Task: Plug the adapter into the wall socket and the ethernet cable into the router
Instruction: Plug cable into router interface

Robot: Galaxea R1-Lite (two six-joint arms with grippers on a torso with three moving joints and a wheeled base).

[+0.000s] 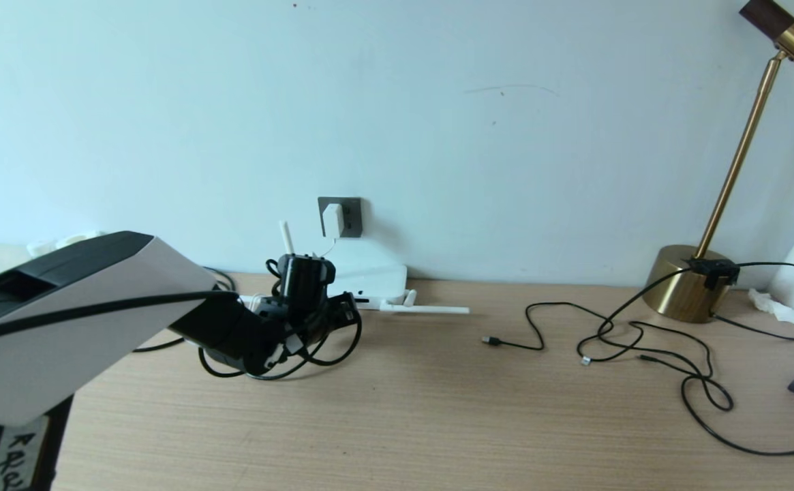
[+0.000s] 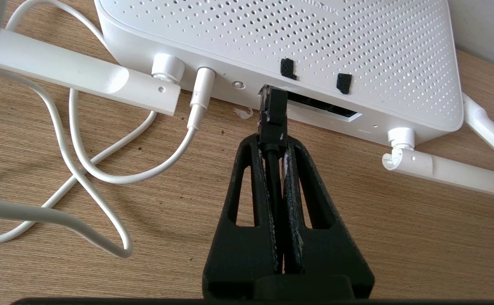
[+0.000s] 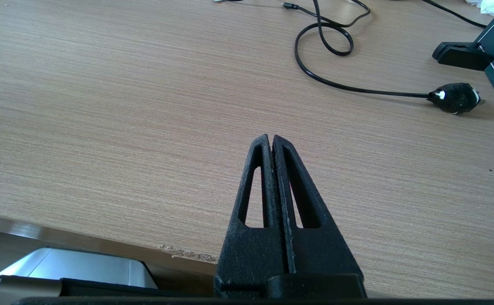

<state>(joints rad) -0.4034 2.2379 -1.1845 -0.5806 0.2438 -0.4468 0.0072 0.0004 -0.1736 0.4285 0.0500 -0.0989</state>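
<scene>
1 of 2 jobs looking done, by the lie of things: sitting plugged into the wall socket (image 1: 352, 217), the adapter (image 1: 332, 219), with its thin white cord (image 2: 102, 169) looping across the table (image 1: 437, 409) to the back edge of the router (image 2: 272, 38).

Now working on job 2. Pinching the ethernet cable (image 2: 273, 114) just behind its plug with the left gripper (image 2: 273, 146), jaws drawn almost together with only the black cable's thickness between them. Gripping that close to the plug, most likely, so the limp cable cannot buckle when pushed. Holding the plug roughly level with the table and aiming it at the router's back edge, its tip touching or just entering one end of the dark port slot (image 2: 327, 111); how deep, impossible to tell.

Sitting against the wall below the socket, the router, ports facing the arm and giving a straight line to push along. Spreading out to the sides, the antennas (image 2: 442, 169), clear of the approach.

Probably needing a straight push until the clip catches; risking a jam with any tilt of the plug.

Hanging low over the near table edge, the right gripper (image 3: 271, 142), jaws pressed fully together on nothing, parked away from the work. Lying well apart on the right, thin black cables (image 1: 642, 341), playing no part.
</scene>
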